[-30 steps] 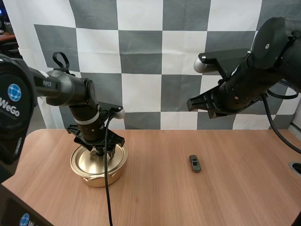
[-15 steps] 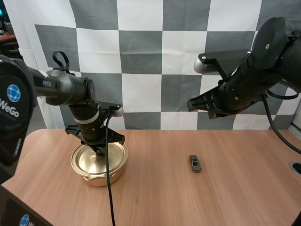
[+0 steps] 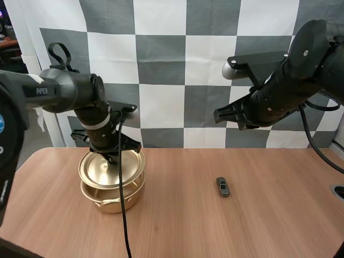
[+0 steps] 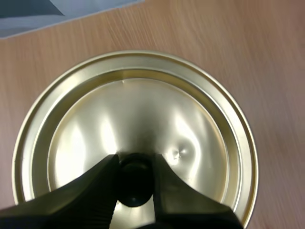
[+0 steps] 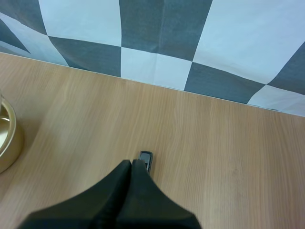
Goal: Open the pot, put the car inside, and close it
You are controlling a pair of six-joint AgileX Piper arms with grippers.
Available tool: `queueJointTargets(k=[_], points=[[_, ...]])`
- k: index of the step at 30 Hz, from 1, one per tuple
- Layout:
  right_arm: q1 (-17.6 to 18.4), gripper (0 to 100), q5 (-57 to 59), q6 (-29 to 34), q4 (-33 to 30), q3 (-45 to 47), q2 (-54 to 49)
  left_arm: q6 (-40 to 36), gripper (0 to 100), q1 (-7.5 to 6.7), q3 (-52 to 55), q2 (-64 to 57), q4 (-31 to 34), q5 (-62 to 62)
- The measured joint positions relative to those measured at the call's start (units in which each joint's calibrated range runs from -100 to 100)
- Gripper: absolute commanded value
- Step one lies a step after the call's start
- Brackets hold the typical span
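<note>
Overhead, the left gripper (image 3: 110, 155) hangs above the pot (image 3: 113, 196) at the left side of the table (image 3: 177, 226). Its two fingers are clamped on the black knob (image 4: 136, 183) at the middle of the lid (image 3: 112, 167).

- Lid: held level, directly above the pot and apart from its rim as far as the high view tells. The grip on the knob is the sensible one, since the knob is the only part that stands proud of the smooth gold dome. Judgement: the opening step is under way, and the lid needs a place off to one side before the pot mouth is free.
- Car (image 3: 222, 186): small and dark, lying alone on the bare wood right of centre, well apart from the pot.
- Right gripper (image 5: 132, 164): fingers pressed together as one wedge, holding nothing. It hovers high above the table, with the car showing just past its tips. Judgement: it waits there so the pick can follow once the pot is open; it must spread its fingers first.

Writing: "PiPER" in pale letters along the left arm (image 3: 59, 88). I can read no mark on pot, lid or car.
</note>
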Motion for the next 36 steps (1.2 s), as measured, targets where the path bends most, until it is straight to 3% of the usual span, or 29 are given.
queueJointTargets(k=[9,12,13,14,17,18,24,30,36], points=[[0.00,0,-0.05,0.00,0.42,0.00,0.12,0.00,0,0.00,-9.44,-9.06,0.00,12.18],[0.00,0,1.09,-0.25,0.08,0.00,2.30,1.46,0,0.00,-13.92,-20.76,0.00,17.96],[0.00,9,2.75,-0.25,0.08,0.00,3.29,2.23,0,0.00,-13.92,-22.67,0.00,17.96],[0.00,25,3.95,-0.25,0.08,0.00,4.45,2.60,0,0.00,-13.92,-24.62,0.00,17.96],[0.00,85,9.53,-0.25,0.22,0.00,8.60,3.71,0,0.00,-13.92,-30.25,0.00,18.15],[0.00,100,10.38,-0.48,0.44,0.00,10.25,3.84,0,0.00,-13.92,-31.85,0.00,18.40],[0.00,100,10.97,-5.03,1.33,0.00,17.90,3.96,0,0.00,-13.79,-37.44,0.00,22.06],[0.00,100,10.97,-5.14,3.96,0.13,18.44,4.78,0,0.00,-13.79,-37.44,0.00,22.06],[0.00,100,0.60,-7.19,4.49,0.13,19.21,4.78,0,0.00,-13.79,-37.44,0.00,22.06]])
